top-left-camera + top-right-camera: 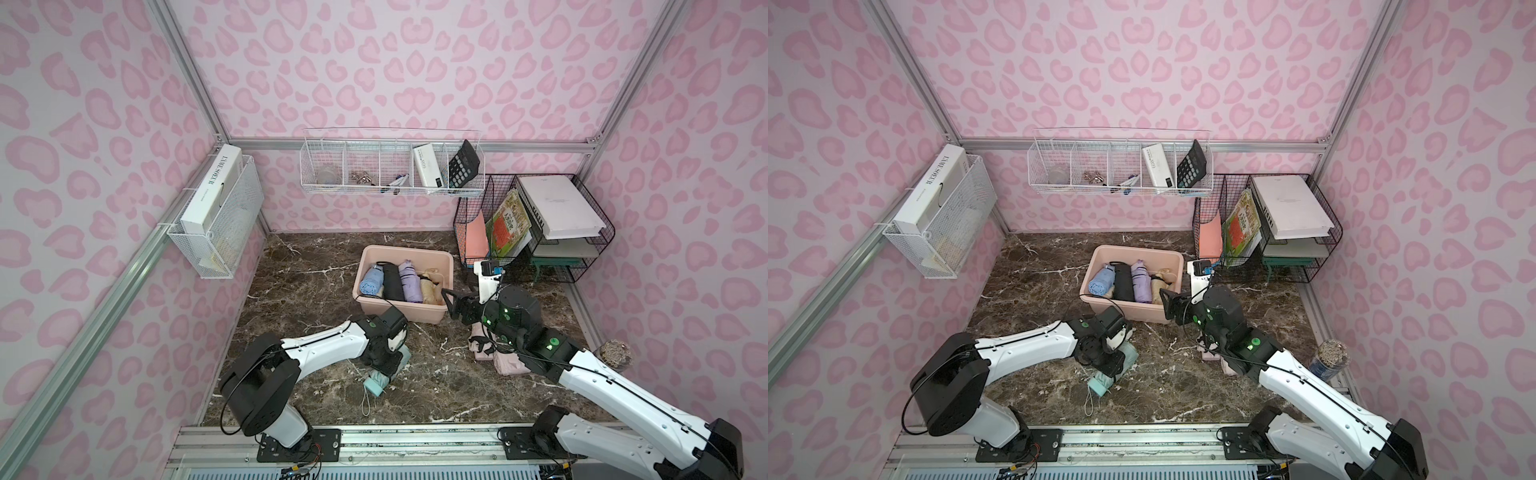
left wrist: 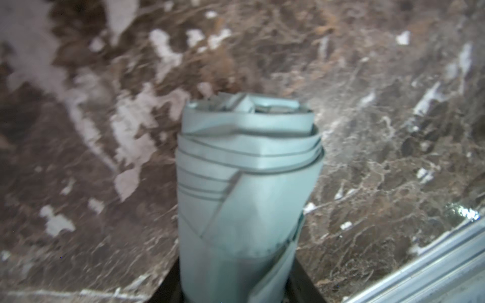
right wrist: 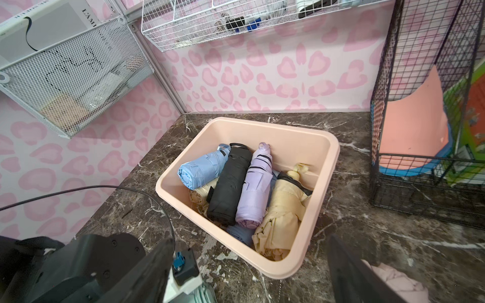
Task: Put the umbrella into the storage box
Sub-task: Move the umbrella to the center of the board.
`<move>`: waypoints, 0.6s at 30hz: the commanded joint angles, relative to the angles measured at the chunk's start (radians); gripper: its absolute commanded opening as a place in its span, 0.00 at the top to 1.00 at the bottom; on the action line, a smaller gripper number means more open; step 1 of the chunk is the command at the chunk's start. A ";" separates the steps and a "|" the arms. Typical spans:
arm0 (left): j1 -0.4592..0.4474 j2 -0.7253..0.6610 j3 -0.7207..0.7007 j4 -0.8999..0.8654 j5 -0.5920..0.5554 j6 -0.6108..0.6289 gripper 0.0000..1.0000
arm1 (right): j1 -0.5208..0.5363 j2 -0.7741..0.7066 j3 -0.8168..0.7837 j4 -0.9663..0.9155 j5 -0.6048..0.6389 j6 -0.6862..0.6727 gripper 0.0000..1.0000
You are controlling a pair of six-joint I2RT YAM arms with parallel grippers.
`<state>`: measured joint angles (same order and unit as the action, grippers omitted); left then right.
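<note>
We see the left arm (image 1: pixel 324 347) stretched low from its base toward the middle of the bench (image 1: pixel 436 390), its wrist bent so that the left tool (image 2: pixel 236 291) points down. Its jaws stand on either side of the mint umbrella (image 2: pixel 246 183) and clamp it. In the left wrist view only the dark inner edges of its fingers (image 2: pixel 301 283) show. We find the right arm (image 1: pixel 615 386) reaching farther in and held higher, its wrist roughly level. The right tool (image 1: pixel 451 305) aims across toward the left arm's side, jaws spread wide, raised above the bench.
</note>
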<state>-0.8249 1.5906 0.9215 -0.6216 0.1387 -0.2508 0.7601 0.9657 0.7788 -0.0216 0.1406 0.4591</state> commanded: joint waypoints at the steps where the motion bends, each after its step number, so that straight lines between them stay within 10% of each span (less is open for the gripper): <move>1: -0.018 0.035 0.035 -0.031 0.039 0.097 0.56 | -0.006 -0.019 0.004 -0.052 0.032 -0.027 0.15; 18: 0.013 -0.327 -0.003 0.117 -0.020 0.009 0.25 | -0.041 -0.065 0.059 -0.184 -0.102 -0.529 0.08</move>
<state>-0.8185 1.3087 0.9287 -0.5224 0.1520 -0.2035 0.7200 0.8867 0.8165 -0.1833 0.1242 0.1074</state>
